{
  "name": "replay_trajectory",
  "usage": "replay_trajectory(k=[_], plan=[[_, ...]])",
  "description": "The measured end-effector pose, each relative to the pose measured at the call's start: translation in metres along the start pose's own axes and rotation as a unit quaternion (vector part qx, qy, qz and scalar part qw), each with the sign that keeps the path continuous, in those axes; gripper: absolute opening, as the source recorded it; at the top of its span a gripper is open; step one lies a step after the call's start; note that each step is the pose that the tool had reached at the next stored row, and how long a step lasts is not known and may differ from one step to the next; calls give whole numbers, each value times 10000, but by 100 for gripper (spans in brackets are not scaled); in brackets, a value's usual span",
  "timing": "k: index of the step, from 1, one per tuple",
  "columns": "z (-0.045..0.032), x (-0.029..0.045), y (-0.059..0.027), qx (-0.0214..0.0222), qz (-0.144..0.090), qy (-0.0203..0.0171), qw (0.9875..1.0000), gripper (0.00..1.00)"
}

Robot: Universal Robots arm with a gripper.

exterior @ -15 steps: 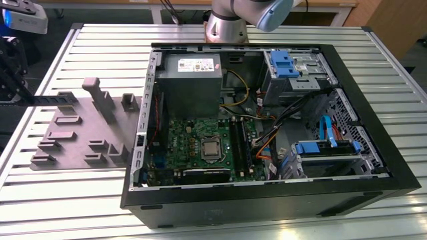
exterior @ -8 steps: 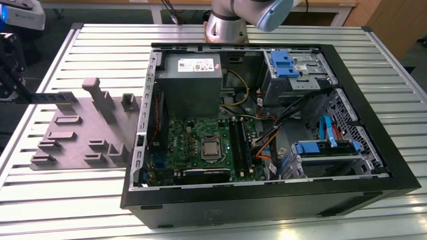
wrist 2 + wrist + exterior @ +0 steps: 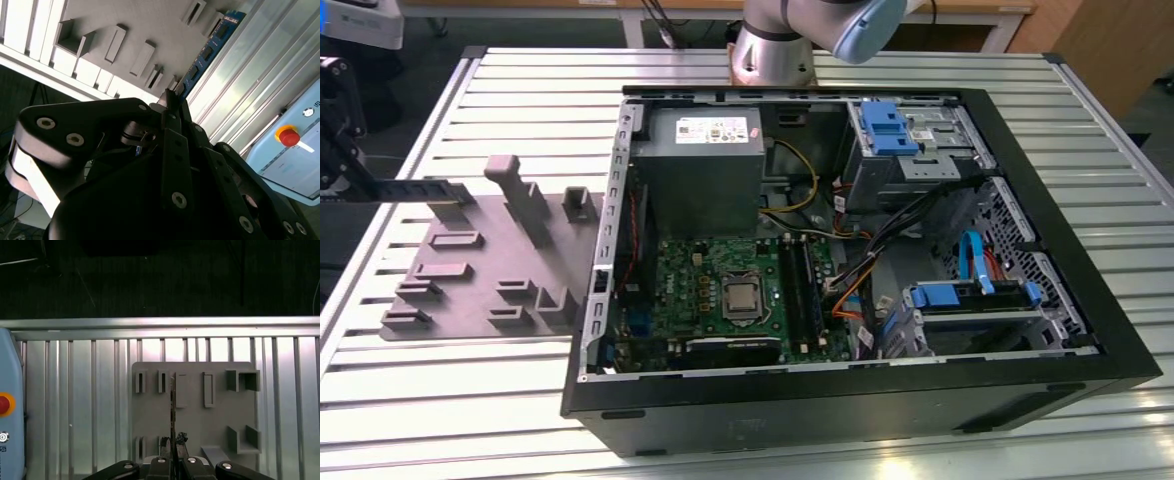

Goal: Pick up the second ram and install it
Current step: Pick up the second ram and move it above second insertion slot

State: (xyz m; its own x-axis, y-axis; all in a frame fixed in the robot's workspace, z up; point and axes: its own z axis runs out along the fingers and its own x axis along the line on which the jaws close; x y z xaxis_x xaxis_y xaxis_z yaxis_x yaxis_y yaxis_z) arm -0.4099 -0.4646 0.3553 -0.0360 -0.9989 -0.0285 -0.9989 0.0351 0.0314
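Exterior view: PC case [image 3: 854, 405] beside grey tray [image 3: 467, 290]; I see gripper [image 3: 358, 190] clamped on second ram [image 3: 427, 189], above tray.

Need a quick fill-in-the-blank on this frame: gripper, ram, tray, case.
1. The gripper is ____ on the second ram.
2. The grey tray lies on the exterior view's ____ of the computer case.
3. The second ram is held above the grey ____, outside the computer case.
Missing: shut; left; tray.
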Motion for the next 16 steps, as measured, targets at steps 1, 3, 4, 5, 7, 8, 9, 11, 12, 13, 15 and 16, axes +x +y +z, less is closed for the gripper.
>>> replay_trajectory(k=[1, 3, 4, 5, 7, 8, 9, 11, 12, 13, 15, 16], plan=[[-9, 0, 0, 0, 0, 0, 10000, 14], [-30, -1, 1, 0, 0, 0, 10000, 14], [-39, -1, 1, 0, 0, 0, 10000, 14], [-46, -1, 2, 1, 0, -1, 10000, 14], [-63, -2, 2, 0, 0, 0, 10000, 14], [-70, -2, 2, 1, 0, 0, 10000, 14], [-80, -2, 2, 1, 0, 0, 10000, 14], [-98, -3, 3, 0, 0, 0, 10000, 14], [-106, -3, 4, 1, 0, 0, 10000, 14], [-115, -3, 4, 1, 0, 0, 10000, 14], [-133, -4, 4, 0, 0, 0, 10000, 14], [-141, -4, 5, 1, 0, 0, 10000, 14]])
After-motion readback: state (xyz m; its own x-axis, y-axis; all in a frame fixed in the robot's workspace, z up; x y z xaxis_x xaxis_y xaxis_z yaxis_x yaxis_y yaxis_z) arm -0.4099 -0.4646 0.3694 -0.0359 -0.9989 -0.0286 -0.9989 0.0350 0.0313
